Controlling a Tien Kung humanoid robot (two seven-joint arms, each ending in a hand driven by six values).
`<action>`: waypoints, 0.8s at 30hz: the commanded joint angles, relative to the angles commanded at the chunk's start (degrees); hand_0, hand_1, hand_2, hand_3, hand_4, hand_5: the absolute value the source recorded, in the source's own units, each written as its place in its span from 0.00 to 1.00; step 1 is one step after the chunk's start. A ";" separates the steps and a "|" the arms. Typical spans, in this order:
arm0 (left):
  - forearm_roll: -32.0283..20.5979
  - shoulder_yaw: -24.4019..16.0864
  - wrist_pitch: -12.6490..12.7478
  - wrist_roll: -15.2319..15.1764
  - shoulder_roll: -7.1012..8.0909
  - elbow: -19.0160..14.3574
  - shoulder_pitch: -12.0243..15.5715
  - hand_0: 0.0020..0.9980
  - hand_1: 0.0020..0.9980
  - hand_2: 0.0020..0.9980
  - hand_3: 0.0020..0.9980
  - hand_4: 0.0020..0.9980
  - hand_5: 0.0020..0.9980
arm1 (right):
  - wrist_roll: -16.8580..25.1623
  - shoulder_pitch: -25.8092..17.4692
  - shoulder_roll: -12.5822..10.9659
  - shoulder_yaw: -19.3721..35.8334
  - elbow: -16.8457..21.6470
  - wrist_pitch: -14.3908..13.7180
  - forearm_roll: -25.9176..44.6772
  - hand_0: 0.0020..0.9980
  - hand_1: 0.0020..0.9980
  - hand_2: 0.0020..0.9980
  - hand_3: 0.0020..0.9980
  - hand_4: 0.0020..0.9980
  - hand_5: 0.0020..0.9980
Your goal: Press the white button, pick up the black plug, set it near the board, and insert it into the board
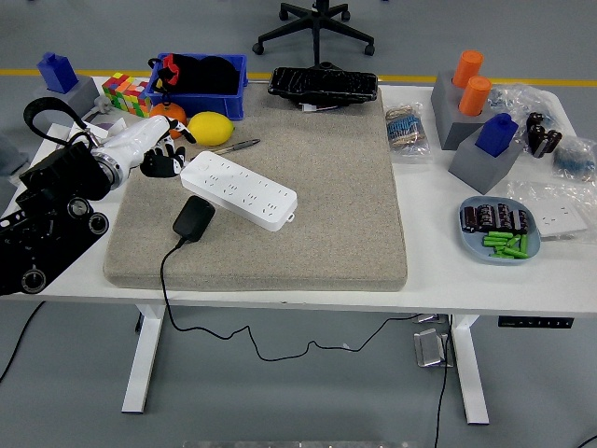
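The left hand (pixel 160 159) comes in over the left edge of the grey mat (pixel 326 187), and its dark fingers (pixel 166 164) hang curled and a little apart, closed on nothing. They hover just beside the left end of the white power strip (pixel 239 189); whether a fingertip actually touches the strip cannot be told from this height. The strip lies slantwise across the mat, its left end toward the far side, its right end nearer the robot. The white button cannot be made out on it (too small at this range).

Just on the near side of the strip sits the black plug (pixel 193 217), flat on the mat, close to the strip but not in any socket. Its black cable (pixel 164 280) runs off the mat's near edge, over the edge of the white table (pixel 438 271) and down below it.

Behind the hand there is a yellow lemon (pixel 211 127), with an orange (pixel 171 114) beside it, and a pen (pixel 239 146) lies on the mat between the lemon and the strip. Farther back stand a blue bin (pixel 233 93) and a coloured cube (pixel 127 93). A black plastic-wrapped package rests at the mat's far edge. Over on the right, well apart from the action, a blue plate (pixel 471 229) holds small green and dark parts.
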 joint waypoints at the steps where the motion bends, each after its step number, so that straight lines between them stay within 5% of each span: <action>1: -0.10 0.32 0.00 0.07 -0.10 0.26 -0.24 0.21 0.09 0.24 0.79 0.00 0.00 | 0.00 0.02 0.00 -0.01 0.00 0.00 0.02 0.63 0.57 0.56 0.59 0.69 0.39; 3: -0.38 1.63 0.05 0.43 -0.62 1.43 -1.26 0.21 0.09 0.24 0.79 0.00 0.00 | -0.02 0.08 -0.03 -0.11 0.02 0.04 0.08 0.63 0.57 0.56 0.59 0.69 0.39; 4: -0.51 2.54 0.14 0.55 -1.01 2.38 -1.92 0.11 0.00 0.22 0.81 0.00 0.00 | -0.02 0.13 -0.06 -0.21 0.04 0.06 0.15 0.63 0.56 0.56 0.59 0.69 0.39; 9: -2.64 5.93 0.04 0.50 -2.62 6.35 -4.32 0.06 0.00 0.22 0.81 0.00 0.00 | -0.06 0.15 -0.22 -0.68 -0.04 0.08 0.35 0.63 0.56 0.56 0.59 0.69 0.39; 24: -14.40 22.57 -0.12 -0.31 -6.93 17.45 -11.11 0.06 0.00 0.16 0.80 0.00 0.00 | -0.16 0.67 -0.89 -2.00 -0.19 0.21 0.91 0.63 0.57 0.56 0.60 0.69 0.39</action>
